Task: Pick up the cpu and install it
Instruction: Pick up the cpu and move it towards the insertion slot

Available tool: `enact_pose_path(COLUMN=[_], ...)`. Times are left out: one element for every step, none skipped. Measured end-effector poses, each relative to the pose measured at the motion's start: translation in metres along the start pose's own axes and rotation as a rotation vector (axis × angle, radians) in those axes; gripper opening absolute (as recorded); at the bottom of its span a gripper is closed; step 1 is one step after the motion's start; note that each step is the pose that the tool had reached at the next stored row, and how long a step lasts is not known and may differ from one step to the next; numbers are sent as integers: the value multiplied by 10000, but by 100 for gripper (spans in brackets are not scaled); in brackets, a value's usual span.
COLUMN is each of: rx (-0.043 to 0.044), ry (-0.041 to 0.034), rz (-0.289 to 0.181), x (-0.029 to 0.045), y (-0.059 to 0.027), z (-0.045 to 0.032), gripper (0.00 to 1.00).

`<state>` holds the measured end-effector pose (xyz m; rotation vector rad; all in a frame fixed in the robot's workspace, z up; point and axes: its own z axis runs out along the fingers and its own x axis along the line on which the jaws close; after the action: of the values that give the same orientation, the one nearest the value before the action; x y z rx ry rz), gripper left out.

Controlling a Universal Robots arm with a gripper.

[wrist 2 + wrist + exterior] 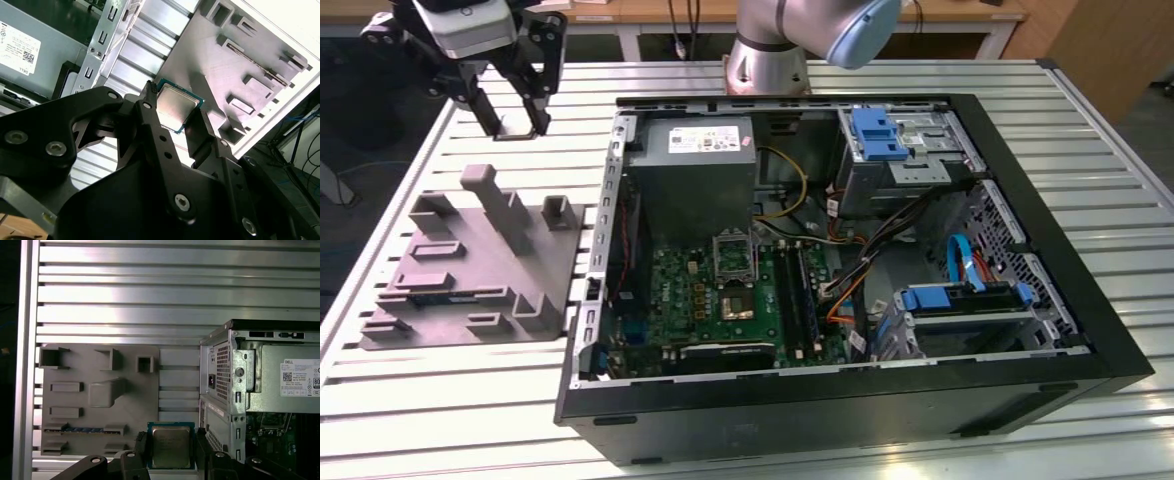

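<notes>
Closest to the wrist cameras, the end effector (177, 114) is seen clenched on the cpu (178, 107), which is gripped by two opposite edges between the black fingers (150, 112). The silvery metal top of the chip is turned toward both cameras, and a dark greenish rim is seen around it. In the first wrist view the cpu (171, 445) is held flat and square between the fingers, clear of everything beneath it.

Below the held chip, the grey moulded tray (90, 390) is laid on the slatted metal counter (125, 295); upright posts and shallow pockets are moulded into it. Just beside the tray, a corner of the open computer case (235, 370) is seen, with the grey power supply (280, 390) and its white label inside.

In the exterior view, the case (854, 405) is laid on its side across the middle and the exterior view's right of the frame, its near black wall closest to the camera. Inside it, the green motherboard (700, 305) is exposed, with a square socket (738, 304) near its middle. The tray (467, 270) is placed on the counter (440, 400) at the exterior view's left, apart from the case. Farthest back, at the upper left of the frame, the end effector (514, 128) is suspended above the tray's far end, without touching it.
</notes>
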<state>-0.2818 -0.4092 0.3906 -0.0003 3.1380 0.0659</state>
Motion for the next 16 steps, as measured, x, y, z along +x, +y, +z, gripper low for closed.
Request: enact_pose_path(rx=[0, 0, 0, 0, 0, 0, -1, 0, 0, 0, 0, 0, 0, 0, -1, 0], ry=[0, 1, 0, 0, 0, 0, 0, 0, 0, 0, 0, 0, 0, 0, 0, 0], rz=[0, 0, 1, 0, 0, 0, 1, 0, 0, 0, 0, 0, 0, 0, 0, 0], x=[-5, -10, -15, -20, -25, -29, -33, -37, -41, -45, -49, -53, -57, -60, -64, -69], y=[0, 0, 0, 0, 0, 0, 0, 0, 0, 0, 0, 0, 0, 0, 0, 0], z=[0, 0, 0, 0, 0, 0, 0, 0, 0, 0, 0, 0, 0, 0, 1, 0], gripper=[47, 47, 47, 47, 47, 47, 47, 47, 47, 47, 47, 47, 47, 47, 47, 47])
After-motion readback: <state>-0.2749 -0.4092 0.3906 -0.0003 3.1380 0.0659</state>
